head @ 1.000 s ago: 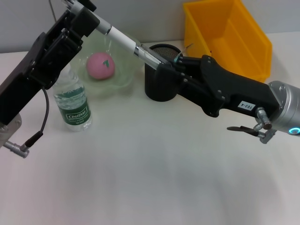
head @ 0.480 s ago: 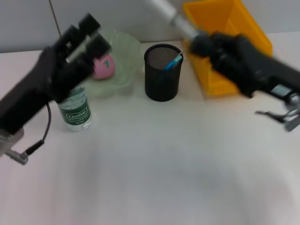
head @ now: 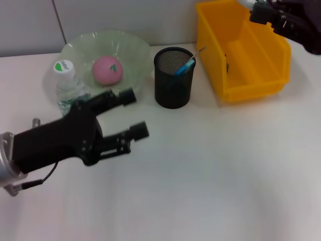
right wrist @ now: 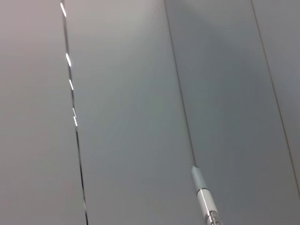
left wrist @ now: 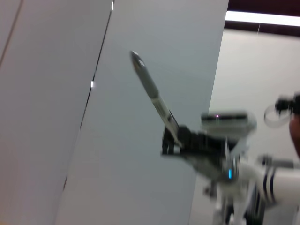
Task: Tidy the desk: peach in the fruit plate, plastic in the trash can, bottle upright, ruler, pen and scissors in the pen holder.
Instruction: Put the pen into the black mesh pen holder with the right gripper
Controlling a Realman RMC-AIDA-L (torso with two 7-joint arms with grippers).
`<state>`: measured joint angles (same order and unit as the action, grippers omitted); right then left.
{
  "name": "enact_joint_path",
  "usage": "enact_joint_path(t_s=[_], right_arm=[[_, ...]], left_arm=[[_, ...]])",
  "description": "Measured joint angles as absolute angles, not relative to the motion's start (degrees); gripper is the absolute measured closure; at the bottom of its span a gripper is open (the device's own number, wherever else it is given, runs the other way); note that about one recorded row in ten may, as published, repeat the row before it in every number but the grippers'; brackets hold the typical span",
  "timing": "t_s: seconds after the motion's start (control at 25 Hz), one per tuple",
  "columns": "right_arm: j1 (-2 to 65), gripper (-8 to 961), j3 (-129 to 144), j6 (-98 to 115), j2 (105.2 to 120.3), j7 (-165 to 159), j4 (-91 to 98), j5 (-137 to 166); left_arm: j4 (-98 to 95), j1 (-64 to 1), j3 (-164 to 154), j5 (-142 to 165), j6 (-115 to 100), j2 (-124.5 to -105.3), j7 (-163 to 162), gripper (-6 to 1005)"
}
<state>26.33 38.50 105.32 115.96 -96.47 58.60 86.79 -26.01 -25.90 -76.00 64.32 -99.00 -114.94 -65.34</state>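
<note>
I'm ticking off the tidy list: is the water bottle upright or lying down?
Upright: the bottle stands cap-up beside the fruit plate, behind the left gripper.

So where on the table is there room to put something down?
The near table in front of the black cup and yellow bin is bare. The back left is crowded: bowl, bottle, left claw.

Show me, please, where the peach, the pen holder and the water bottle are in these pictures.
peach [head: 107, 70], head view, on its pink top face.
pen holder [head: 172, 86], head view, on its black mesh wall.
water bottle [head: 63, 66], head view, on its white cap.
</note>
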Motion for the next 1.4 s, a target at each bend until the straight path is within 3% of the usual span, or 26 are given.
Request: enact_joint_path(t_s=[0.08,0.12,0.28,0.4,0.44,0.52,0.56,0.84,0.96,1.4], right_arm=[[29.83,796,36.52,105.64,114.13,-108.01,67.2,95.49],[29.83,796,36.52,105.64,114.13,-108.01,67.2,95.49],[39.59,793,36.07,107.86,110.49,-123.89,76.97,114.32],[43.77,790,36.27,109.58,109.45,-127.02,77.72,121.63],[48.08,789,36.46,111.47,108.66,-128.73,77.85,128.75],[49.99,788,36.55,112.29,108.46,-129.15,77.77,132.09],[54.61,787,37.11,113.92,108.28,-129.51,77.51,139.24],[63.4,782,44.74,114.9,108.67,-129.64,75.99,154.6],[68.18,779,47.7,112.87,109.63,-129.4,71.34,161.28],[73.92,771,55.36,103.61,111.54,-129.68,60.93,164.3]], left_arm=[[-27.26,-25.56,-75.67,67.53,-96.94,-114.42,-66.63,192],[-27.67,-25.43,-75.38,68.65,-96.19,-114.29,-67.06,191],[-28.09,-24.98,-71.28,73.82,-94.98,-115.02,-66.9,191],[-28.1,-24.96,-70.39,75.07,-94.84,-115.37,-66.88,191],[-28.11,-24.96,-70.1,75.67,-94.81,-115.55,-66.87,191],[-28.12,-24.97,-69.91,76.21,-94.73,-115.64,-66.87,191],[-28.12,-24.99,-69.91,76.27,-94.64,-115.7,-66.84,191],[-28.13,-25.2,-69.93,76.38,-94.19,-116.03,-66.8,191],[-28.13,-25.25,-69.95,76.41,-93.86,-116.22,-66.8,192],[-28.13,-25.51,-69.96,76.47,-92.6,-116.79,-66.79,197]])
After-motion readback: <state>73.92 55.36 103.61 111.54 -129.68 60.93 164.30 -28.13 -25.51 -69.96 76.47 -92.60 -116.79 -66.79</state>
